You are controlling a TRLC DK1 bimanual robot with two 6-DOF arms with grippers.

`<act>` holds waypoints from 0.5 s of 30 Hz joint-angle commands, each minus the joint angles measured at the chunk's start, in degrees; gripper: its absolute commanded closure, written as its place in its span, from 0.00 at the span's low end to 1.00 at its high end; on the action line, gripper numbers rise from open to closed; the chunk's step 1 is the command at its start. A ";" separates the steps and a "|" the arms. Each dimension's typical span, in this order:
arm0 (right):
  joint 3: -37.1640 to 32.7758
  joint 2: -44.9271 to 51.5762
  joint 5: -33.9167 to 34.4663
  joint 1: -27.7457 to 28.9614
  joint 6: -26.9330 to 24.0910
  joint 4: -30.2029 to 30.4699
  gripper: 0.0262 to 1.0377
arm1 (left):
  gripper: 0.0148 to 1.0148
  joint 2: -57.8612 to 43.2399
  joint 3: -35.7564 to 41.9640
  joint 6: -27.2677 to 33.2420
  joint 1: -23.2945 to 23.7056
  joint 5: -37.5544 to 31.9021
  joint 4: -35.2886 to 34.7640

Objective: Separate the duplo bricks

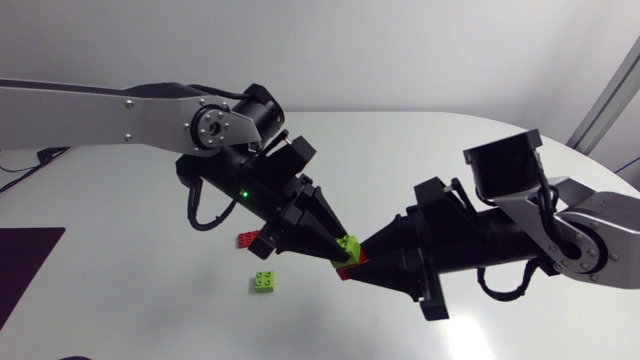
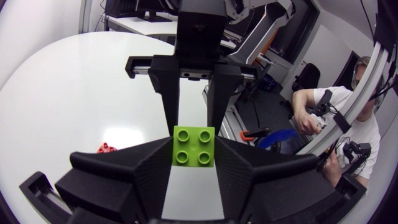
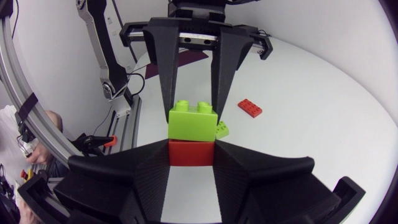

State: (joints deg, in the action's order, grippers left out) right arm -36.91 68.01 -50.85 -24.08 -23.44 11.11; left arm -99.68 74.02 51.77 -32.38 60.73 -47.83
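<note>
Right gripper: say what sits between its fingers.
A red brick, gripped from both sides, with a green brick stacked on it; the right wrist view shows this.

White table [image 1: 420, 150], smooth and faintly glossy, rounded along the far edge. Soft, even light across the top (just a pale sheen), with slightly greyer shading toward the near side. Dark purple mat [image 1: 25, 255] lying flat at the near left corner, partly cut off from view. Thin black cable [image 1: 22, 165] trailing over the left side.
</note>
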 commanded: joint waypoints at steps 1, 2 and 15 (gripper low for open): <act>-0.18 0.02 1.10 -0.36 -2.49 1.54 0.74 | 0.68 -1.48 4.29 3.78 0.65 3.61 -4.29; -0.10 -0.16 1.37 -0.36 -2.66 1.54 0.74 | 0.68 -2.19 5.35 5.36 0.83 3.69 -6.57; 0.17 -2.97 3.65 7.29 -5.39 3.65 0.74 | 0.68 1.86 -0.98 12.30 3.03 -12.21 -7.54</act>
State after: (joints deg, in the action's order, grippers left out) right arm -36.97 66.00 -47.16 -18.26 -27.11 13.65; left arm -100.09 77.14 61.98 -30.17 51.03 -55.81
